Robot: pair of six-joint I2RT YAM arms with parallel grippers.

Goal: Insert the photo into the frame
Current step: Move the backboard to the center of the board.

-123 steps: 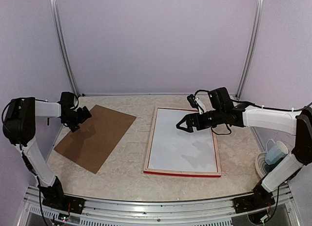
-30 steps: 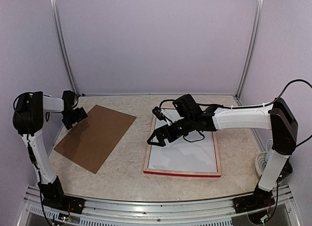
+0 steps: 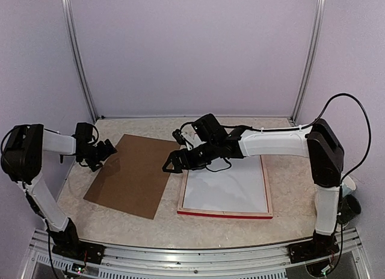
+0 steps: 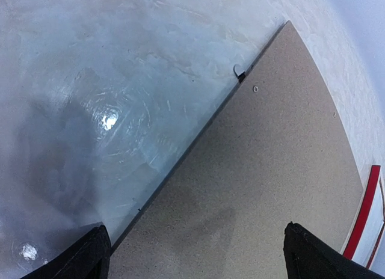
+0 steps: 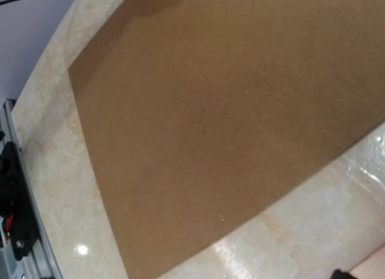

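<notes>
Backing board (image 4: 271, 171) flat on marble table (image 4: 120, 68); red frame (image 4: 364, 210) edge right; left gripper (image 4: 194, 249) jaws wide.

A robotics lab cell. Plain lilac walls (image 3: 192, 50) and aluminium posts (image 3: 77, 56) enclose a marbled table (image 3: 156, 228); the left arm (image 3: 45, 201) and right arm (image 3: 277, 144) are bolted to its metal rail (image 3: 192, 255).

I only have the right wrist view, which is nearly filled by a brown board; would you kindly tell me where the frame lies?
Observer: The frame lies flat just right of the brown board, with its red edge toward the arms' bases.
Operator: Thank you. Is anything inside it?
Observer: A white sheet fills its opening; no picture side shows.
Operator: And where is the left tool?
Observer: The left tool hovers open at the board's far left edge.
</notes>
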